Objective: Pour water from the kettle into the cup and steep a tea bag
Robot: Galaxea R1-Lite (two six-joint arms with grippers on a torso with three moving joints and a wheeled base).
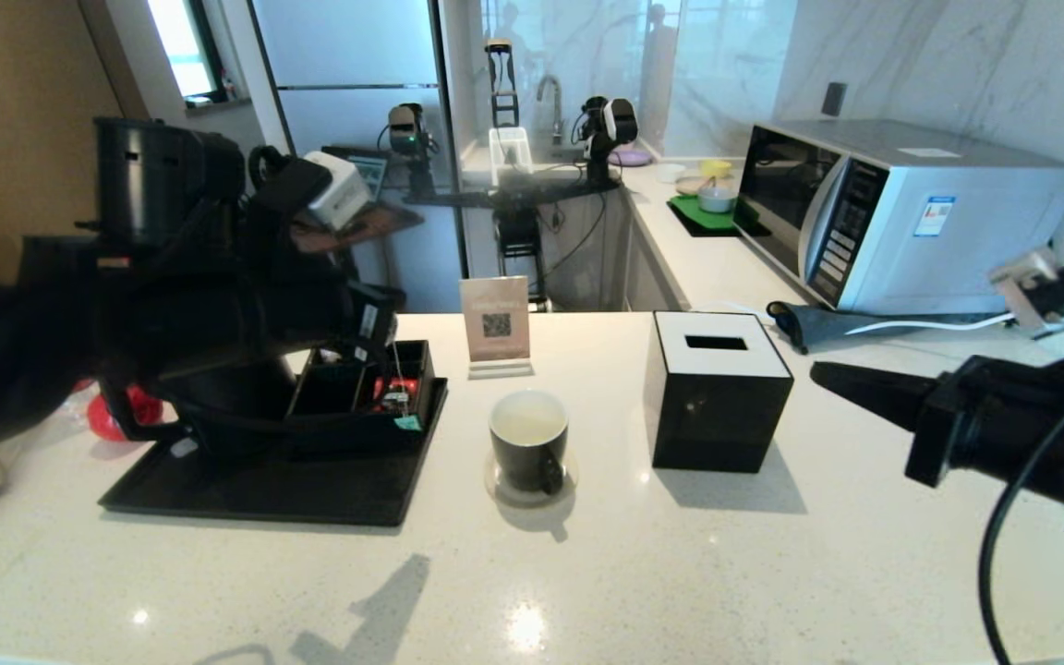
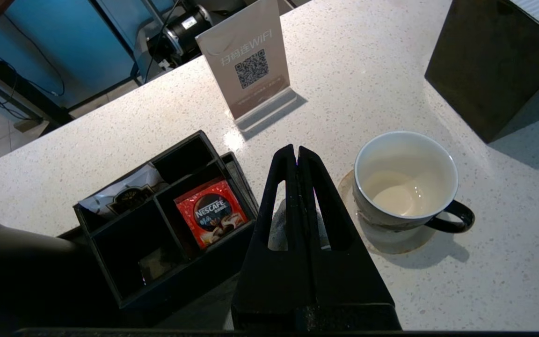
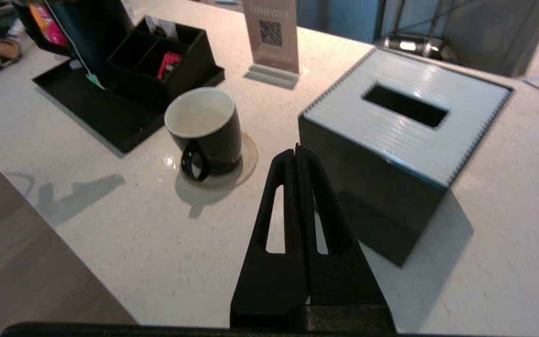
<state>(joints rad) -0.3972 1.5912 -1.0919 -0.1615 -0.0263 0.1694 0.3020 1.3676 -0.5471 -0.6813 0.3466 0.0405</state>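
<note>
Jaws of the left gripper [image 2: 295, 150] are shown pressed together above the black tray's [image 1: 264, 494] inner edge; a thin string with a teal tag [image 1: 407, 422] hangs from them, so a tea bag [image 2: 274, 229], glimpsed as a pale shape behind the fingers, is judged to be held; jaws of the right gripper [image 3: 296, 150] are likewise closed on nothing, moving near the tissue box [image 1: 717, 388]. The cup [image 2: 405, 182] is set on a clear coaster [image 3: 246, 161] between tray and tissue box, handle toward the robot; a shallow pool of water [image 2: 398, 196] appears inside, so pouring is judged done and steeping is the step in hand. The kettle [image 1: 227, 397] is seen on the tray, under the left arm. A sideways carry toward the cup is called for next, then a lowering of the bag over the rim; the dangling tag should be kept clear of the organizer [image 1: 356, 388]. Open desk [image 1: 680, 573] is available in front of the cup; the sign [image 1: 495, 323] stands behind it, well apart.
</note>
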